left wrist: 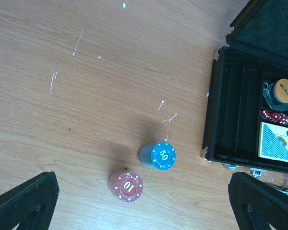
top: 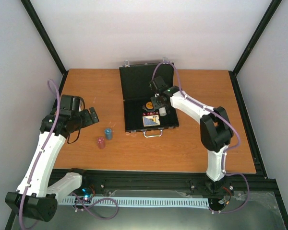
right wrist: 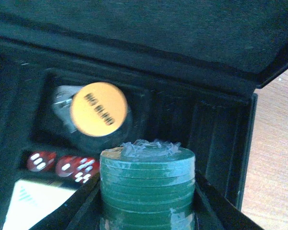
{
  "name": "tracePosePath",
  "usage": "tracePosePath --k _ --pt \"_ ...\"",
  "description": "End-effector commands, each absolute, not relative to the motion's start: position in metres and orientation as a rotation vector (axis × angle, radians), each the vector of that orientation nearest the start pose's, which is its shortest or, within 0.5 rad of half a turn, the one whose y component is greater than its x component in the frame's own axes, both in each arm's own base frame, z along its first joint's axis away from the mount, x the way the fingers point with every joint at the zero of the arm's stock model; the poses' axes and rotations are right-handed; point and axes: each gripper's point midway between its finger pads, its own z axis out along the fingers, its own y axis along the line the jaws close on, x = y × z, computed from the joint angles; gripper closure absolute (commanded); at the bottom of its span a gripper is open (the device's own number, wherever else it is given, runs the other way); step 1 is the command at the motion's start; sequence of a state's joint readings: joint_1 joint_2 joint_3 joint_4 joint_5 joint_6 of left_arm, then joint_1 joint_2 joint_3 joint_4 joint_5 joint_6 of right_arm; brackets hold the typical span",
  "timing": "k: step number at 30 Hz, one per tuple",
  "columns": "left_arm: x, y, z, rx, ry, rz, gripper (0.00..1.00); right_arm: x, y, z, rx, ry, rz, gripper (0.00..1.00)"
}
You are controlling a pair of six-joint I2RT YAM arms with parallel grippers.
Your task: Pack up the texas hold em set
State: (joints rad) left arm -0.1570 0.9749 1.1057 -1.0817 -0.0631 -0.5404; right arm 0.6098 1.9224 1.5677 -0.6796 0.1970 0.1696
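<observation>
The black briefcase (top: 134,103) lies open mid-table, lid up at the back. In its tray sit an orange disc (right wrist: 98,109), red dice (right wrist: 62,165) and the blue-yellow card deck (left wrist: 277,140). My right gripper (top: 161,110) hovers over the tray, shut on a wrapped green chip stack (right wrist: 148,184). A blue chip stack (left wrist: 158,155) and a red chip stack (left wrist: 126,185) stand on the wood left of the case. My left gripper (top: 88,117) is open and empty, above and just left of these two stacks. I cannot pick out a white stack or a clear disc.
The case's silver handle (top: 152,132) sticks out toward the arms. The chip slots (left wrist: 235,110) on the tray's left side are bare. Black frame posts and grey walls ring the wooden table (top: 86,86).
</observation>
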Motion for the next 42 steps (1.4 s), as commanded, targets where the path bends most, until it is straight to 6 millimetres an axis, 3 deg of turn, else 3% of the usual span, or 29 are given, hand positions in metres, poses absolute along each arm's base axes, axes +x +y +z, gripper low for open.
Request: tracePosePath --k 1,8,14,22,25,32,42 --pt "0.253 -0.028 0.234 -0.495 2.453 -0.207 0.0 0.463 0.226 0.125 -0.321 2.498 0.004 0.95" --pt "0.253 -0.026 0.228 -0.52 2.469 -0.189 0.0 0.485 0.185 0.092 -0.218 2.555 -0.042 0.94" --pt "0.259 -0.025 0.222 -0.531 2.483 -0.171 0.0 0.484 0.18 0.065 -0.264 2.62 -0.043 0.93" --pt "0.268 -0.028 0.217 -0.539 2.494 -0.179 0.0 0.481 0.177 0.044 -0.288 2.671 -0.054 0.92" --pt "0.269 -0.028 0.215 -0.538 2.497 -0.177 0.0 0.48 0.176 0.037 -0.285 2.691 -0.053 0.87" --pt "0.271 -0.028 0.215 -0.54 2.5 -0.17 0.0 0.481 0.179 0.043 -0.273 2.692 -0.016 0.7" --pt "0.272 -0.028 0.217 -0.533 2.491 -0.173 0.0 0.459 0.175 0.062 -0.234 2.691 0.032 0.65"
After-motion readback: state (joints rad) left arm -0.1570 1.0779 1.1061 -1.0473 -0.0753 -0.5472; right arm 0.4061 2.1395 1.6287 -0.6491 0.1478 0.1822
